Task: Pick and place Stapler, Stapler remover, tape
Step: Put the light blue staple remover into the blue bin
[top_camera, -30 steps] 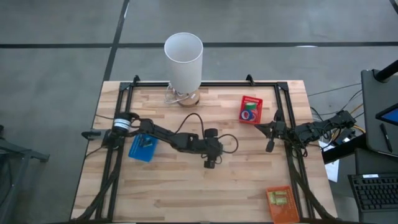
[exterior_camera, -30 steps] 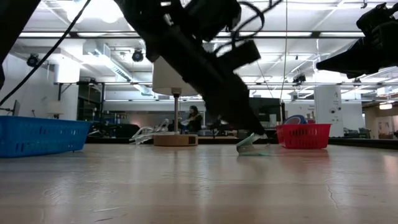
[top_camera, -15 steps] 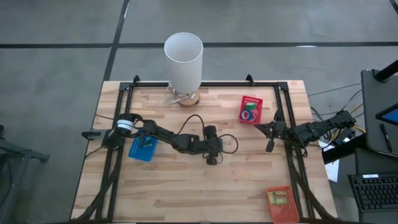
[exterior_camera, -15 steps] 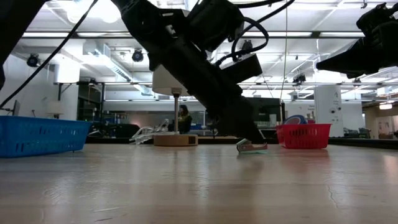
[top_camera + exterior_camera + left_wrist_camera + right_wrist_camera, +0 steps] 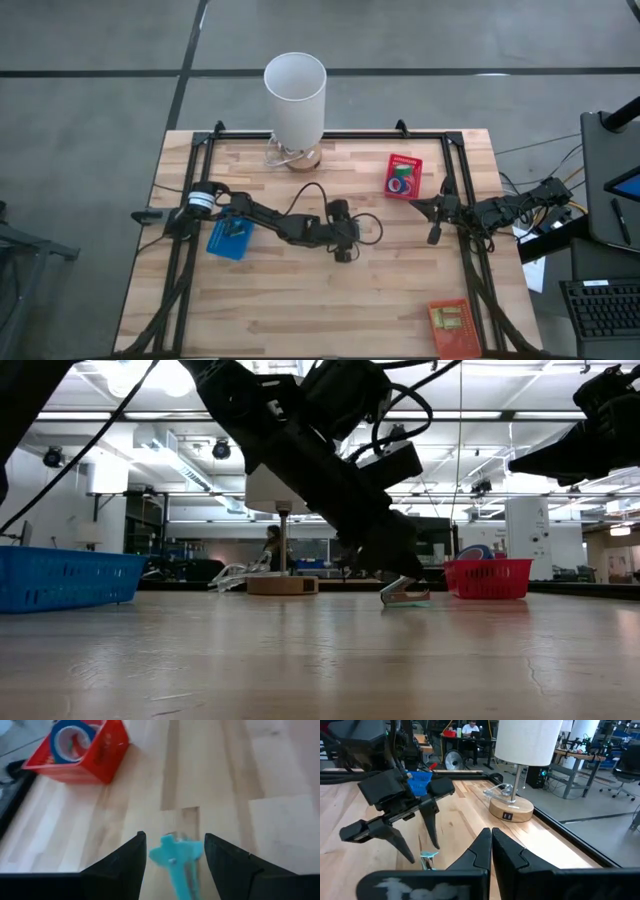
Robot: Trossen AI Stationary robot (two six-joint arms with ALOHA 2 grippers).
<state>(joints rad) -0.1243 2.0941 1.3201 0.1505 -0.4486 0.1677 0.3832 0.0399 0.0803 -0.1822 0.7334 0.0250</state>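
The stapler remover is small and turquoise and lies flat on the wood near the table's middle. My left gripper is open, low over the table, with a finger on each side of the remover and a gap at both. In the high view my left gripper sits at the table's centre. Tape rolls lie in a red bin at the far right. My right gripper waits shut by the right rail. I cannot make out a stapler.
A white lamp stands at the far edge on a round wooden base. A blue bin sits under the left arm and an orange bin at the near right corner. Black rails frame the table. People show in the room behind.
My left gripper has moved a little toward the table's far edge, closing on the stapler remover, and has stayed open. The remover has kept its place on the wood.
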